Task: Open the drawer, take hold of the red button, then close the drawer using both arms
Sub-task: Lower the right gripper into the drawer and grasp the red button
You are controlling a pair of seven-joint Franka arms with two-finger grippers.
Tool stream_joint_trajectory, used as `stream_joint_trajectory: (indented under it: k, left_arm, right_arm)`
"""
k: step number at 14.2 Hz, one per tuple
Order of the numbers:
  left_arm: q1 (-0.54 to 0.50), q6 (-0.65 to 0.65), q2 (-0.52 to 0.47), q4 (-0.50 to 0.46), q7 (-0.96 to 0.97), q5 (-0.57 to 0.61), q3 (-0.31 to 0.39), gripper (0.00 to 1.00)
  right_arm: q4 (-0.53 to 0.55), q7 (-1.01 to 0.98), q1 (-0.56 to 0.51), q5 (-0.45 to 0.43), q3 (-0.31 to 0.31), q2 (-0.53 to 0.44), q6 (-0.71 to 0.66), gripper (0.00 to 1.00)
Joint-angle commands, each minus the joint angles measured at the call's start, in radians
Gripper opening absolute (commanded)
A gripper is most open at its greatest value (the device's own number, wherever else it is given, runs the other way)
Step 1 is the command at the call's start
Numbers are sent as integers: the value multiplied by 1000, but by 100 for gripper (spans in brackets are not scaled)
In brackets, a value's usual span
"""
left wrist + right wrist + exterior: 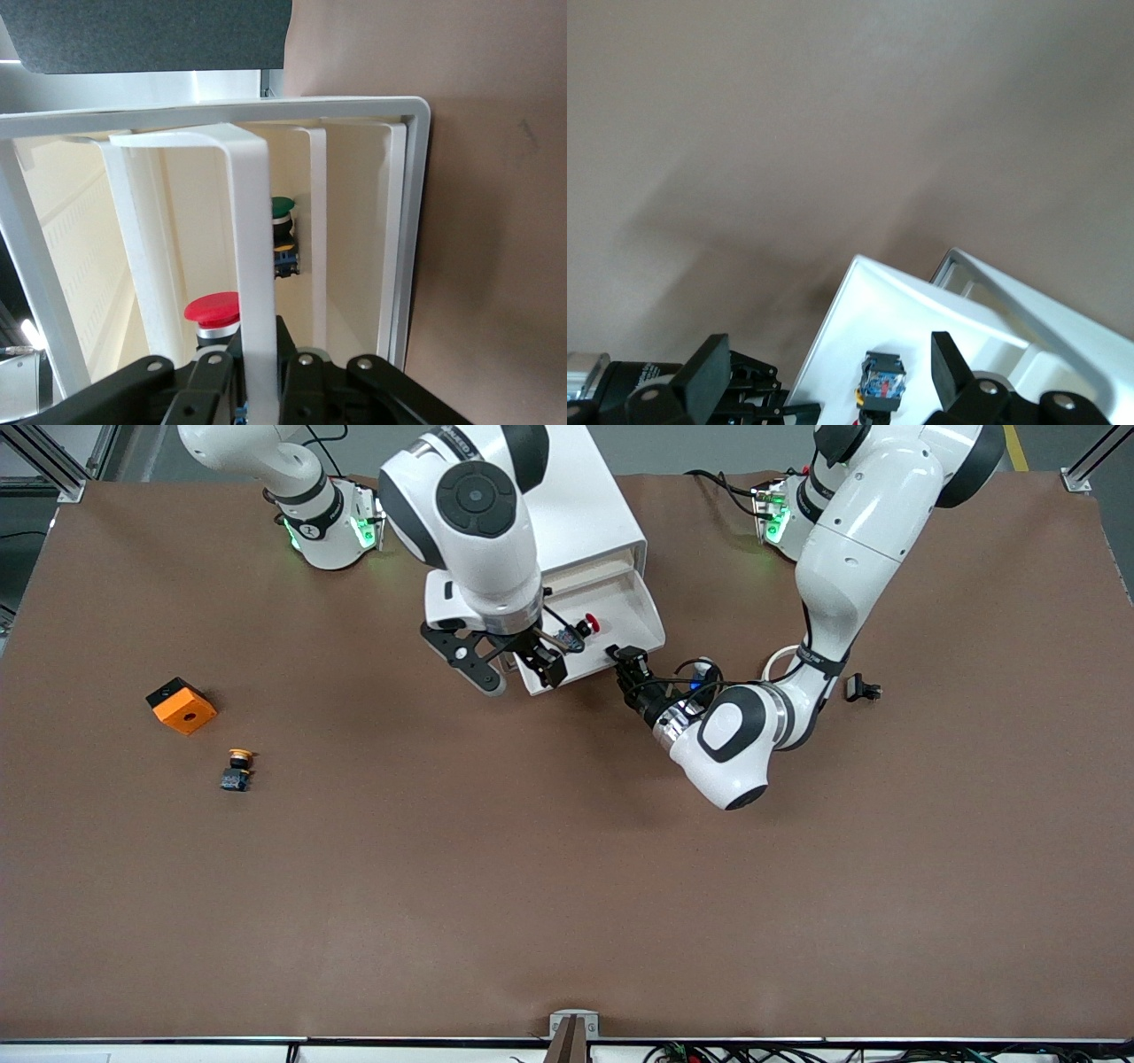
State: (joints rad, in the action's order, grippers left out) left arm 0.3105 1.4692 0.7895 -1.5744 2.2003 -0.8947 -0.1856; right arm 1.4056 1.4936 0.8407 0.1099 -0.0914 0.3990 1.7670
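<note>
Pulled out of the white cabinet [594,505]: the drawer [642,607], open toward the front camera. Inside it, lying on the drawer floor: the button [589,623], red cap on a black-and-blue body.

Looks small, hard and light. Probably easy to lift, but may roll or tip, with that round cap. Smooth cap, so likely slippery. Best to pinch the boxy body under the cap, on its two flat sides, not the cap itself.

Right claw [536,662] hanging over the open drawer, beside the button, spread wide and holding nothing. Needs to come down with one finger on each side of the body.

Left claw [625,657] at the drawer's front, pressed together and pinching the thin white front strip [252,230]. Stiff plastic by the look of it, light to slide.

Also seen deeper inside from the left wrist: a green-capped button [282,208]. Hard to tell which drawer.

Out on the tabletop [532,868], toward the right arm's end: an orange cube [182,706] and a yellow-orange button [237,771]. Not the ones wanted.
</note>
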Motion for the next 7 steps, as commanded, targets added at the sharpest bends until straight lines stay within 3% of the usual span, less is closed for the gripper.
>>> stream_joint_trajectory:
  k: [1, 6, 7]
  left_arm:
    - [-39, 8, 13, 40, -11, 40, 8, 0]
    - [-39, 11, 30, 66, -11, 63, 8, 4]
    - [-39, 11, 33, 71, -13, 65, 8, 14]
  right_arm:
    - [-19, 53, 49, 19, -11, 43, 34, 100]
    - [16, 102, 124, 28, -11, 73, 46, 100]
    - [21, 102, 130, 30, -11, 81, 46, 100]
